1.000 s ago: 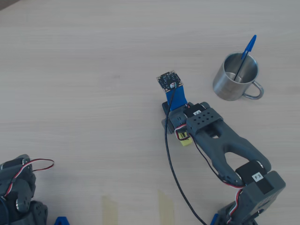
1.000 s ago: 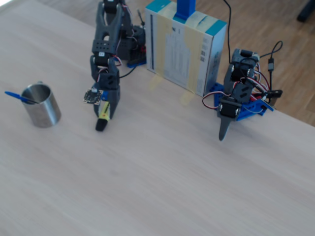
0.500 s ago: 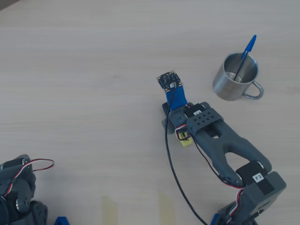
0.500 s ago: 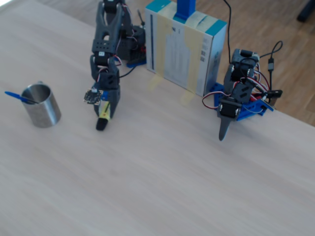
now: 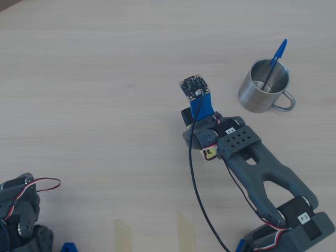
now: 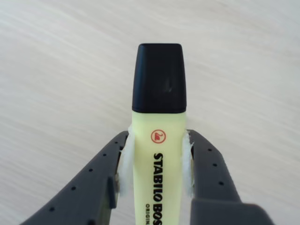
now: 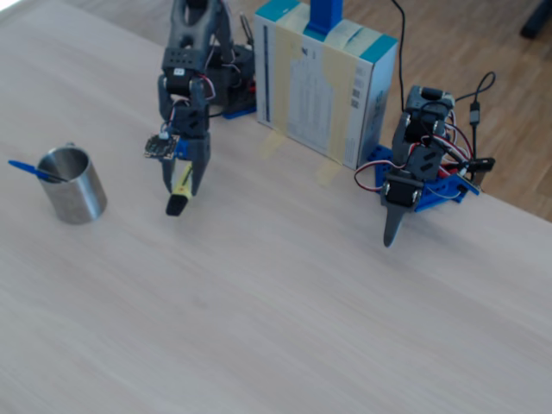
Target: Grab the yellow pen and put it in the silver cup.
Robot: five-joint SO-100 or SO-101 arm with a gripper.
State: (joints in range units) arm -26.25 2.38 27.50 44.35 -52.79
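Two arms in the fixed view; the working one holds the yellow pen (image 7: 179,188), the second arm (image 7: 412,172) sits folded at the right by the surface's far edge. Jaws (image 6: 157,171) are closed on the pen barrel just below the black cap (image 6: 159,77), white padding pressed against both sides. Pen is held roughly level, cap pointing away from the arm, cap tip just above or at the surface (image 7: 285,319); cannot tell which from the fixed view.

Silver cup (image 5: 264,86) stands upright, well apart from the jaws, up and to the right in the overhead view and to the left in the fixed view. Blue pen (image 5: 275,61) leans inside it, tip sticking out over the rim. Handle points to the lower right in the overhead view.

Bare wood between pen and cup, wide open room to the left and top in the overhead view. Box (image 7: 323,82) stands behind the arm near the far edge.

Hidden: overhead shows only the black cap and the barrel's yellow end; camera board (image 5: 192,86) and arm cover the rest. Wrist view cuts off the barrel's lower end and part of the lettering. Arm base is cropped at the overhead frame's bottom right.
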